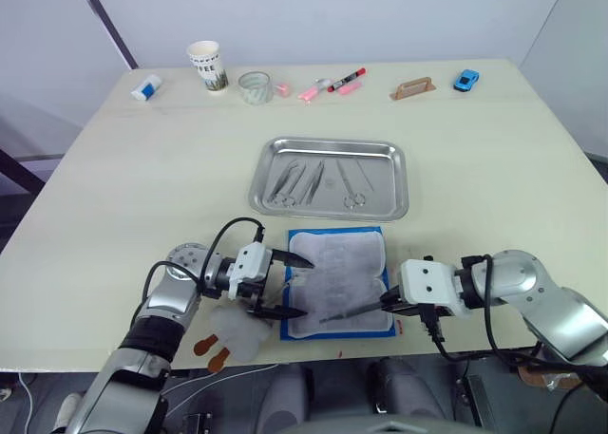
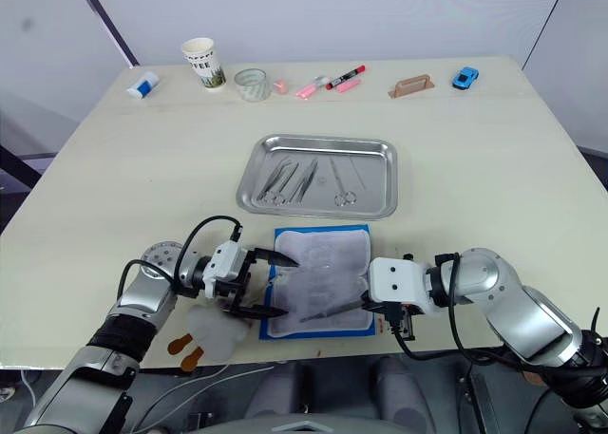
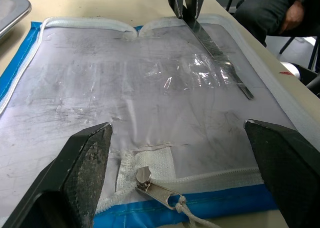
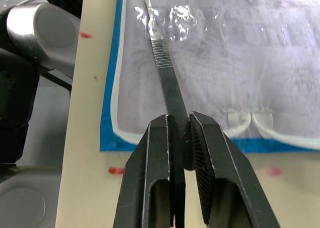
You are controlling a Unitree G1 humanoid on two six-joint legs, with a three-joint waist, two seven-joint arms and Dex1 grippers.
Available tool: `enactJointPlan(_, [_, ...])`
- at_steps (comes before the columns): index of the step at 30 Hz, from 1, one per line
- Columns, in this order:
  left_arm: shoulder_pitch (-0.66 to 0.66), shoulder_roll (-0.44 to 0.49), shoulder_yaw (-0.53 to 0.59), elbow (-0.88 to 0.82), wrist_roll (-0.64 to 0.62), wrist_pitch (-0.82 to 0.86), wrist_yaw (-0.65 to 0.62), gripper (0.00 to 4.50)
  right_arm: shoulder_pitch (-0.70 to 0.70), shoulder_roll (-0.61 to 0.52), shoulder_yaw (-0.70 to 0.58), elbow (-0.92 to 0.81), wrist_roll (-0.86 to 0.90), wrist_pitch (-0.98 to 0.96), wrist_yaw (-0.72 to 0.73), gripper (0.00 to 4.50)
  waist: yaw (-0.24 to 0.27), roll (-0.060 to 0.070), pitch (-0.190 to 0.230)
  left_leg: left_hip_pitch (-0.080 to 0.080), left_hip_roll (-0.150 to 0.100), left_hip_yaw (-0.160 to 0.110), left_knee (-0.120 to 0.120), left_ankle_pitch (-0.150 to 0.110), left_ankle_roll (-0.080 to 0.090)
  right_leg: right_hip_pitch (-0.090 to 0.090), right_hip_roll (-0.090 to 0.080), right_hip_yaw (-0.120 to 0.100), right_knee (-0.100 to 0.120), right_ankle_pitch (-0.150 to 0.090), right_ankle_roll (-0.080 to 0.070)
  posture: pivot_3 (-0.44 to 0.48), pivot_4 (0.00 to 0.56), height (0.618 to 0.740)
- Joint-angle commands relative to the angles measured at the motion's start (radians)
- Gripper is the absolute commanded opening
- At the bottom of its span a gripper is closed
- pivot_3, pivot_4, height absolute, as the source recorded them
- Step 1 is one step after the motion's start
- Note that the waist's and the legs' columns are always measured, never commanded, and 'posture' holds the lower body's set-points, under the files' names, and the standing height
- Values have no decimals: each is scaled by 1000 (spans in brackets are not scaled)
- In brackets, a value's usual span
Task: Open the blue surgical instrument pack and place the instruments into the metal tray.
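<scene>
Nearest of all: right gripper (image 4: 181, 138), fingers clamped on the end of a slim, flat steel handle (image 4: 165, 73), last of the instruments outside the tray, slanting over the near right part of the opened blue surgical instrument pack (image 1: 337, 282). Stiff, light and slick by the look of it; thin enough to twist or slide between the pads, so better taken further up on the ribbed stretch than at the very tip. Left gripper (image 1: 287, 286) spread wide at the pack's left edge, one finger over the lining's far side, the other over the near side, zipper pull (image 3: 152, 187) between them; holding nothing, contact with the fabric not clear. Pack lying flat and limp, pale lining upward, just near of the metal tray (image 1: 329, 179), where scissors and forceps (image 1: 296, 180) already rest. Likely remaining: lift and carry across.
</scene>
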Motion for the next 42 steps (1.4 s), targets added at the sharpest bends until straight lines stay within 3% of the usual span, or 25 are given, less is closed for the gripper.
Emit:
enactJointPlan(1, [29,11,-30,47,58,11,-15,4500,23,-38,-59,-38,32,-35,27,27,0,0,0,0,0,0,0,0,0,0,0,0,0,0,0,0,150,737])
enactJointPlan(16, [19,7,-32,57,56,9,-22,4500,226,-175,-353,40,119,-214,92,27,1,0,0,0,0,0,0,0,0,0,0,0,0,0,0,0,150,737])
enactJointPlan(22, [16,3,-31,62,54,8,-20,4500,262,-137,-473,85,216,-187,73,27,1,0,0,0,0,0,0,0,0,1,0,1,0,0,0,0,150,737])
enactJointPlan(29, [8,1,-28,67,54,8,-19,4500,90,53,-504,100,362,77,-171,27,1,0,0,1,0,0,1,0,0,1,0,1,1,0,0,0,150,737])
enactJointPlan(42, [10,-6,-22,63,57,6,-3,4500,-298,500,-407,276,233,456,-781,27,2,2,0,0,0,0,1,0,0,0,0,1,1,0,0,0,150,737])
